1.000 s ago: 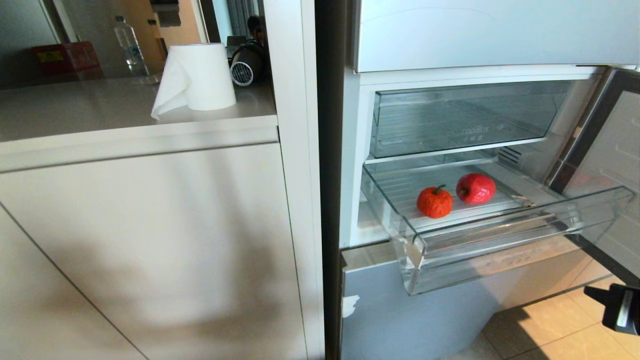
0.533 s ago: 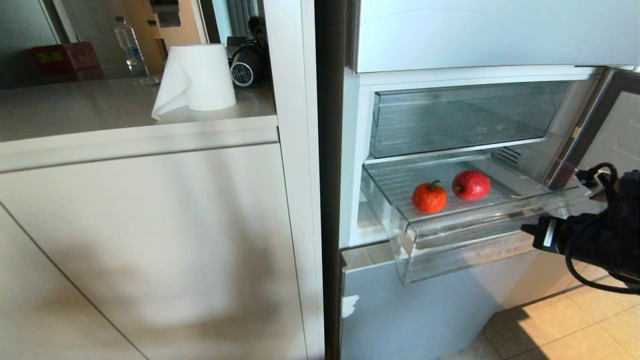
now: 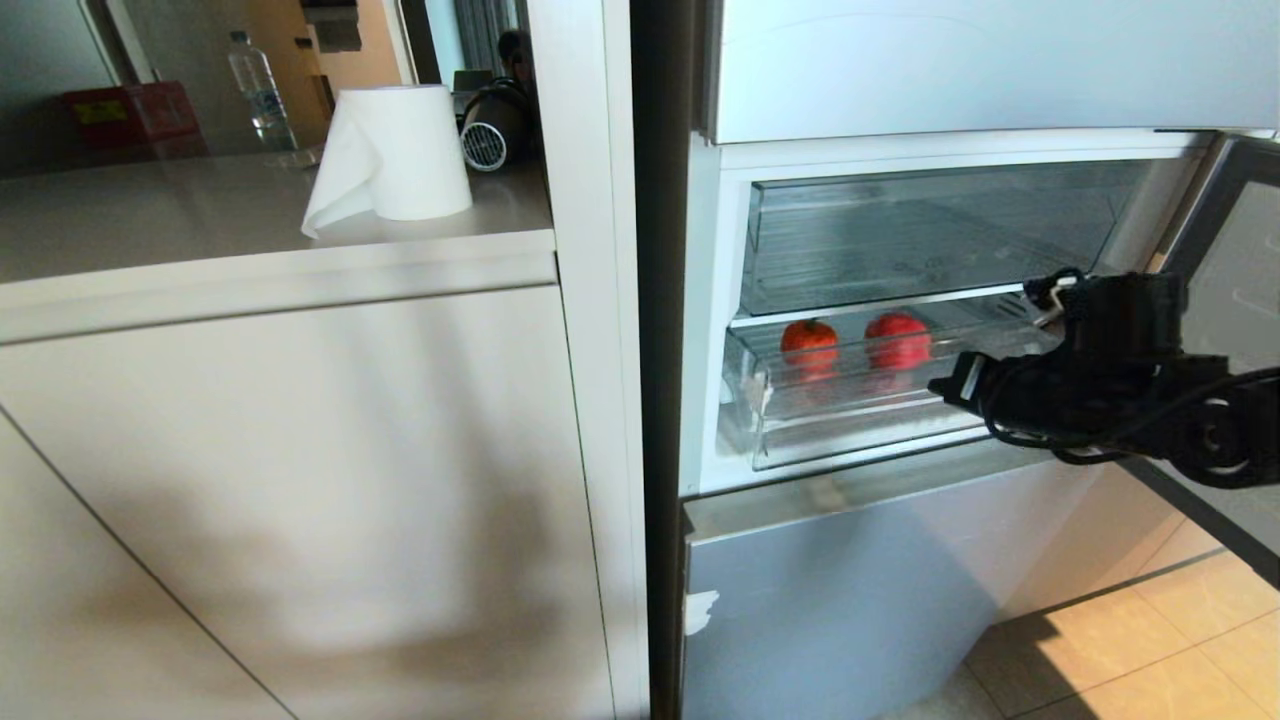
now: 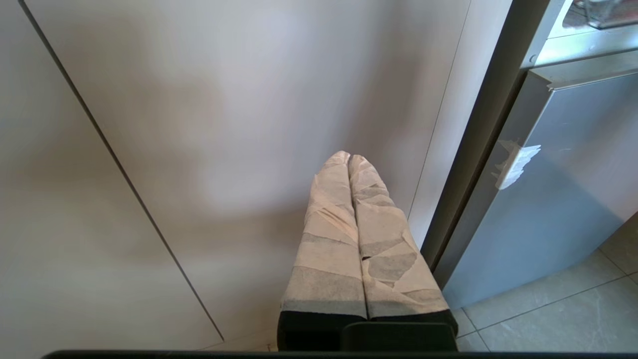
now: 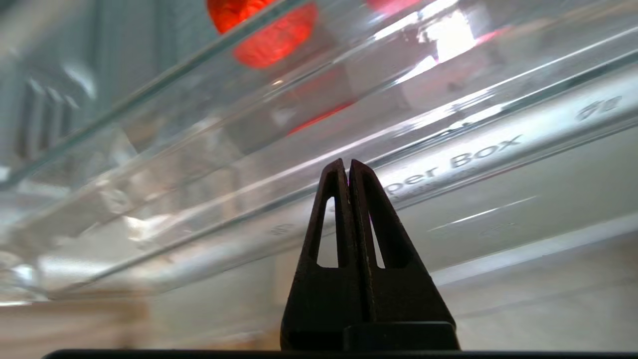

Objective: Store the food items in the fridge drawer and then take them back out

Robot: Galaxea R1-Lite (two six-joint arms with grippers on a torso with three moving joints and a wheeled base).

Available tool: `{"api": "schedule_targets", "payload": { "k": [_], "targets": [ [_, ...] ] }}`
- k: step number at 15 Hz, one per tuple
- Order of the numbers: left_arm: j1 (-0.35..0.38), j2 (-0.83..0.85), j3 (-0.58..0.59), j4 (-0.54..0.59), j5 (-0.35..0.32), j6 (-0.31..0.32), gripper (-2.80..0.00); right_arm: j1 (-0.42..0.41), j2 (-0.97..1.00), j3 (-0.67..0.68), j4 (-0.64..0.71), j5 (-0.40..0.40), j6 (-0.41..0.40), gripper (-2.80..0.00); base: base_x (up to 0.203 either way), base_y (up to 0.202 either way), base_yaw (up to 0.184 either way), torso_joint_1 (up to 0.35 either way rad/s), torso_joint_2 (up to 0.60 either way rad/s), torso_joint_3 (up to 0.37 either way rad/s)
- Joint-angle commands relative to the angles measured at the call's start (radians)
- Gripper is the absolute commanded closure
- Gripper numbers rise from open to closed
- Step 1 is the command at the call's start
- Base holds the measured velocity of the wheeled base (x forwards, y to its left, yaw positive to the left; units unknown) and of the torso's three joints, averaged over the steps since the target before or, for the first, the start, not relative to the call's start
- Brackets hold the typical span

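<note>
The right tool (image 3: pixel 945 385), clenched on nothing, pressed its tips against the fridge drawer (image 3: pixel 860 420) front at about 3 o'clock, evidently to shut the food items (image 3: pixel 855 342) inside, while the left tool (image 4: pixel 349 159) hung clenched

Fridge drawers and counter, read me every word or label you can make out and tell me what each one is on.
"per Box": end of a longer word, on the clear front of the fridge drawer.
Small mark further along that front: too blurred to read.
Yellow label on the red box: too small to read.
Water bottle label: unreadable.
</note>
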Motion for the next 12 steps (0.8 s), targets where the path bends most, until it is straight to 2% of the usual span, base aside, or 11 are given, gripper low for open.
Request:
{"api": "schedule_targets", "payload": {
  "k": [1, 2, 8, 12],
  "targets": [
    [0.0, 0.0, 0.0, -0.001, 0.0, 0.0, 0.0, 0.018, 0.076, -0.088, 0.005, -0.003, 0.067, 0.0, 0.0, 0.0, 0.0, 0.0, 0.0, 0.0],
    [0.0, 0.0, 0.0, -0.001, 0.0, 0.0, 0.0, 0.026, 0.086, -0.104, 0.016, -0.005, 0.093, 0.0, 0.0, 0.0, 0.0, 0.0, 0.0, 0.0],
    [0.0, 0.0, 0.0, -0.001, 0.0, 0.0, 0.0, 0.029, -0.061, 0.018, 0.024, -0.009, 0.093, 0.0, 0.0, 0.0, 0.0, 0.0, 0.0, 0.0],
    [0.0, 0.0, 0.0, 0.0, 0.0, 0.0, 0.0, 0.029, 0.046, -0.066, 0.024, -0.007, 0.093, 0.0, 0.0, 0.0, 0.0, 0.0, 0.0, 0.0]
  ]
}}
